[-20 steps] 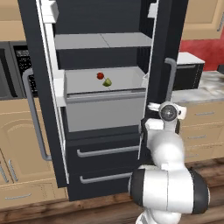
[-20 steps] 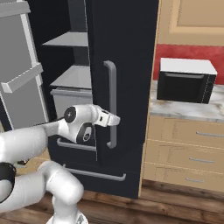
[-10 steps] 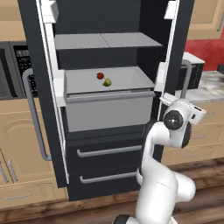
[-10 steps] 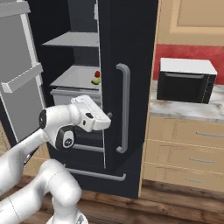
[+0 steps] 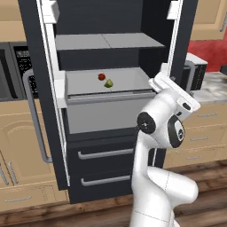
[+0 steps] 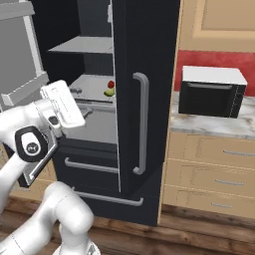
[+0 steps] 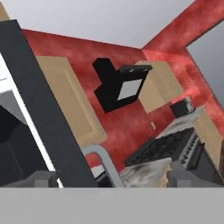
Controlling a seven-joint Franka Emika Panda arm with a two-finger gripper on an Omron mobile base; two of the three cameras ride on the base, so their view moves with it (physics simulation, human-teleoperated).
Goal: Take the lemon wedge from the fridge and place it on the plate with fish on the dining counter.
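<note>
The fridge (image 5: 102,177) stands with both upper doors swung wide. On its grey-white inner shelf lies the tiny yellow-green lemon wedge (image 5: 108,83) (image 6: 108,92), next to a small red round fruit (image 5: 101,76). My white arm (image 5: 162,126) rises in front of the right door (image 6: 147,60), its hand near that door's inner edge and right of the wedge. In the hand view my gripper (image 7: 113,179) is open, with the door's black edge and grey bar handle (image 7: 101,158) just beyond the tips. The plate with fish and the dining counter are out of view.
A black microwave (image 6: 210,94) sits on a marble worktop (image 6: 209,125) right of the fridge, above tan drawers (image 6: 214,164). The left door (image 5: 37,88) juts out with its long handle. A black range hood (image 7: 118,85) and a stove (image 7: 168,153) lie further right.
The gripper went from shut on the right door's bar handle to open and let it go. The right door swung wider, and the hand drew back from the handle.
</note>
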